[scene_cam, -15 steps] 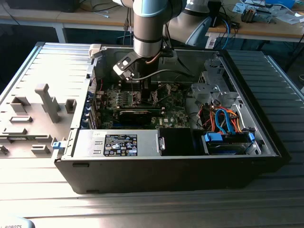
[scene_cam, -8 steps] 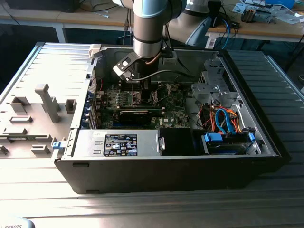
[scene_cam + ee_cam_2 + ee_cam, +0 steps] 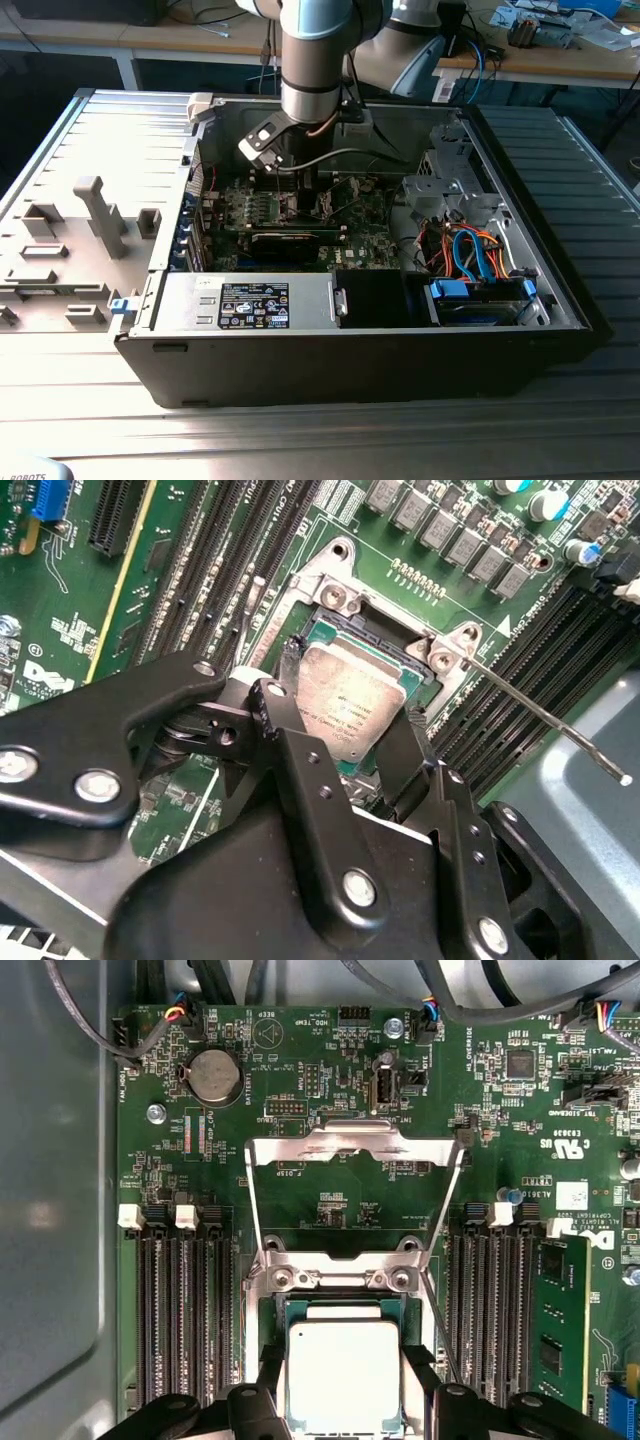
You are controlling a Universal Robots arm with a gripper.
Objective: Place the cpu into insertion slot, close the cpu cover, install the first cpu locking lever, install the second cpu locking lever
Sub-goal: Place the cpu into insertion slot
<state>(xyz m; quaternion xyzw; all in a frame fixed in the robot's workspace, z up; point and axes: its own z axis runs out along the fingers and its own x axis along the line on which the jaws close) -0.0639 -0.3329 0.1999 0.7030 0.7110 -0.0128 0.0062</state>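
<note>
Ribbed metal tabletop [image 3: 300, 440] carries open computer case [image 3: 350, 370] | cluttered workbench [image 3: 560, 60] behind | arm [image 3: 318, 60] reaches straight down into case | pincer [image 3: 350, 695] part open around cpu [image 3: 344, 1370] at insertion slot [image 3: 345, 620] | cpu cover [image 3: 350, 1143] flipped open

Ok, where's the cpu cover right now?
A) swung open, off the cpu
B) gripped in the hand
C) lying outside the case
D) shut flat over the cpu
A: in the first wrist view the cpu cover stands swung open on its hinge, and the metal top of the cpu shows uncovered.
</note>
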